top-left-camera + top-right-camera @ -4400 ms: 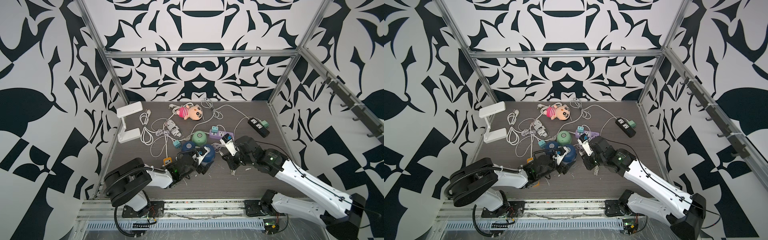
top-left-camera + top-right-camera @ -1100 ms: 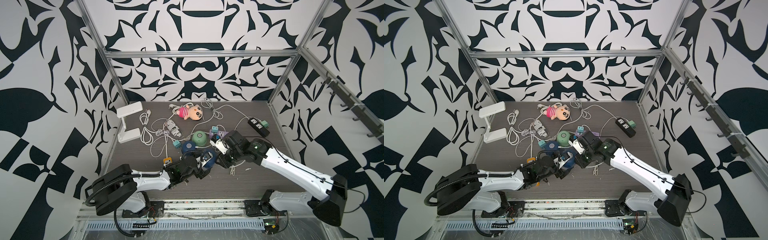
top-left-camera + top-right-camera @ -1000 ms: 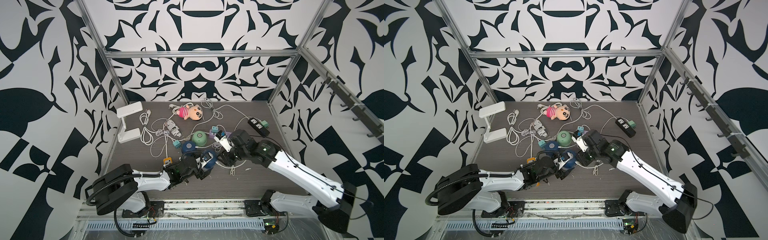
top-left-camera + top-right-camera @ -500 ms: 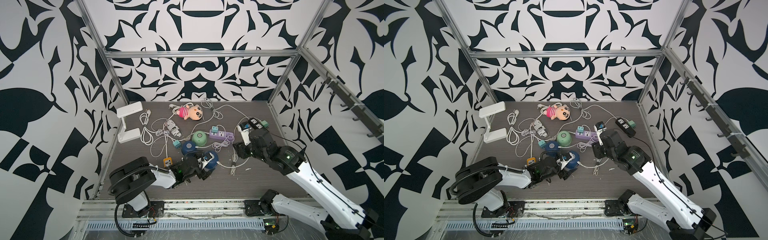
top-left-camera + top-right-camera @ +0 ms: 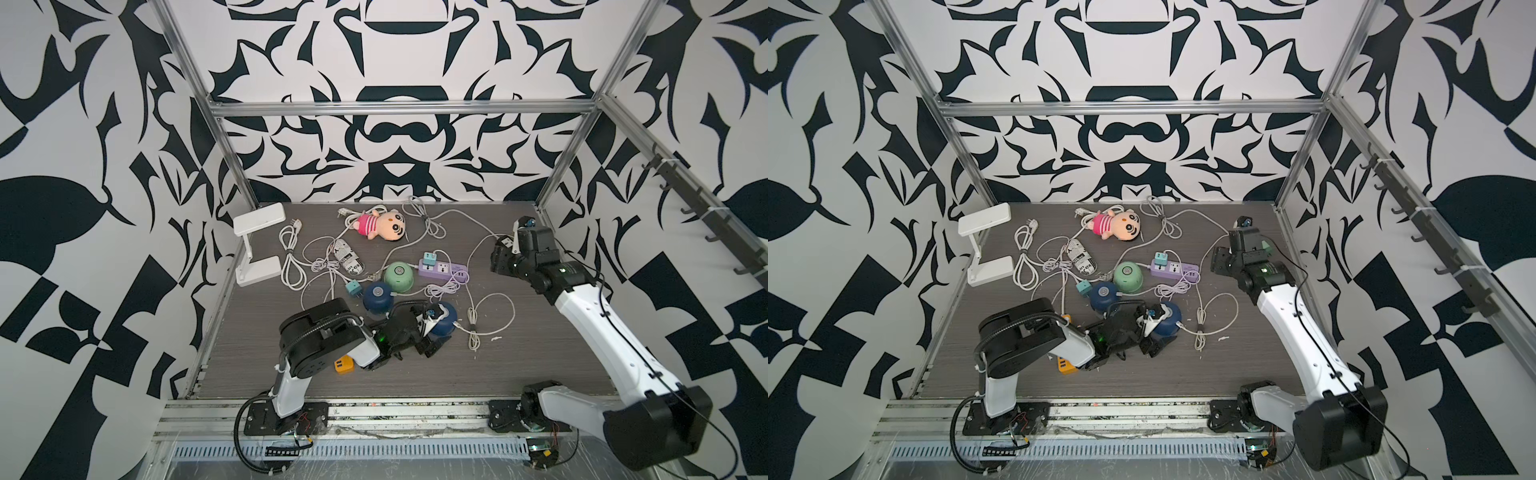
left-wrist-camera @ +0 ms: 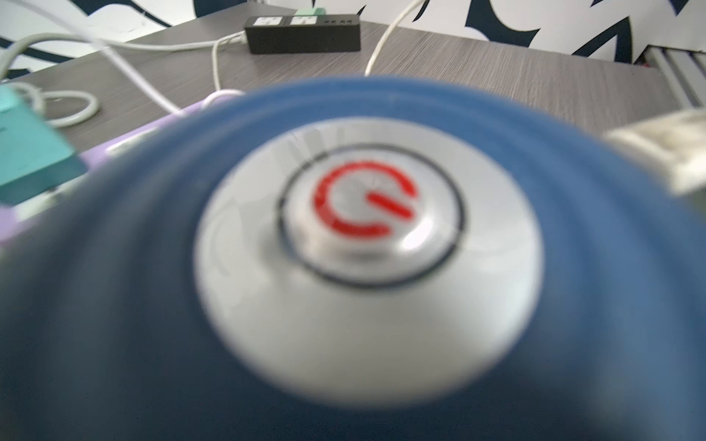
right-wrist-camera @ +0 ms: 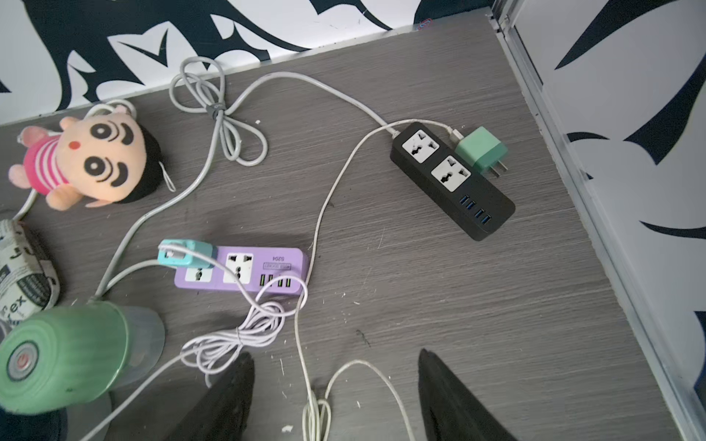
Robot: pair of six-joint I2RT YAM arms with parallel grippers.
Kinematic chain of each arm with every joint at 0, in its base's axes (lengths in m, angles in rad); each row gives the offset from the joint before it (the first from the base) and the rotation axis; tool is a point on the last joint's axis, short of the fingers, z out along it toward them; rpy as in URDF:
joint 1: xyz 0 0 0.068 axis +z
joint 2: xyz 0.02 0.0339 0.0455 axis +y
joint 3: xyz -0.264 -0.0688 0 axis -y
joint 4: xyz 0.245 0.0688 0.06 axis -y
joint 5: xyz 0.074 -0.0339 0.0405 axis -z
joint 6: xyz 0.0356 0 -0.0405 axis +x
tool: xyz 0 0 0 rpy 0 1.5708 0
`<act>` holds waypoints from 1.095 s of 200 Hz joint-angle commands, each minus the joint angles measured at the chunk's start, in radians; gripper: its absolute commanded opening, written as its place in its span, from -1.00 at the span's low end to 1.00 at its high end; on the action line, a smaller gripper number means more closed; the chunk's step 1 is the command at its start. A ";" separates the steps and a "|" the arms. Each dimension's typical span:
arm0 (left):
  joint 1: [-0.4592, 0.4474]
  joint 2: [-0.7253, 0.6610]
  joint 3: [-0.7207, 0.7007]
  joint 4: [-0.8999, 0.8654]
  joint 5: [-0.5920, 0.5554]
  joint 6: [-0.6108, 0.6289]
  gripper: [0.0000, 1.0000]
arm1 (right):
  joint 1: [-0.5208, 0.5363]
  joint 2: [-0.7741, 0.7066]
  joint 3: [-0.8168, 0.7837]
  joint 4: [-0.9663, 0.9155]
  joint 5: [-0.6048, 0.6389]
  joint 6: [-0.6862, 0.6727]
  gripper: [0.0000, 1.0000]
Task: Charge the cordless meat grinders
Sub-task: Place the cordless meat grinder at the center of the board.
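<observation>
Three cordless meat grinders stand mid-table. The mint green grinder (image 5: 398, 277) (image 7: 65, 362) and a dark blue grinder (image 5: 377, 295) stand free. Another dark blue grinder (image 5: 444, 319) (image 5: 1167, 319) sits between the fingers of my left gripper (image 5: 430, 328), which is shut on its sides. Its silver button with a red power mark (image 6: 363, 248) fills the left wrist view, and a white cable plug (image 6: 657, 152) sticks out of its side. My right gripper (image 5: 500, 259) (image 7: 336, 382) hangs open and empty above the table's back right, over loose cable.
A purple power strip (image 7: 244, 269) carries a teal adapter (image 7: 183, 254). A black power strip (image 7: 454, 179) lies near the right wall with a green adapter (image 7: 481, 149) loose beside it. White cables (image 5: 473, 328), a doll (image 5: 380, 224), a white lamp (image 5: 257, 245) and an orange strip (image 5: 344, 365) lie around.
My right arm has pulled away from the dark blue grinder to the back right, and its jaws have opened wider. The left gripper still holds that grinder; its elbow has sunk.
</observation>
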 commanded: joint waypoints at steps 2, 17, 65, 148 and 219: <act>-0.010 0.054 0.080 0.085 0.026 -0.013 0.82 | -0.066 0.055 0.050 0.122 -0.048 0.058 0.46; -0.016 0.075 0.102 0.109 -0.008 -0.004 0.99 | -0.113 0.103 0.060 0.156 -0.073 0.086 0.48; -0.016 -0.011 -0.025 0.227 -0.049 0.010 0.99 | -0.179 0.258 0.130 0.182 -0.075 0.109 0.59; -0.032 -0.091 -0.223 0.304 -0.099 -0.067 0.99 | -0.292 0.456 0.261 0.161 -0.040 0.137 0.59; -0.036 -0.076 -0.237 0.325 -0.110 -0.075 0.99 | -0.342 0.722 0.497 0.056 -0.018 0.165 0.58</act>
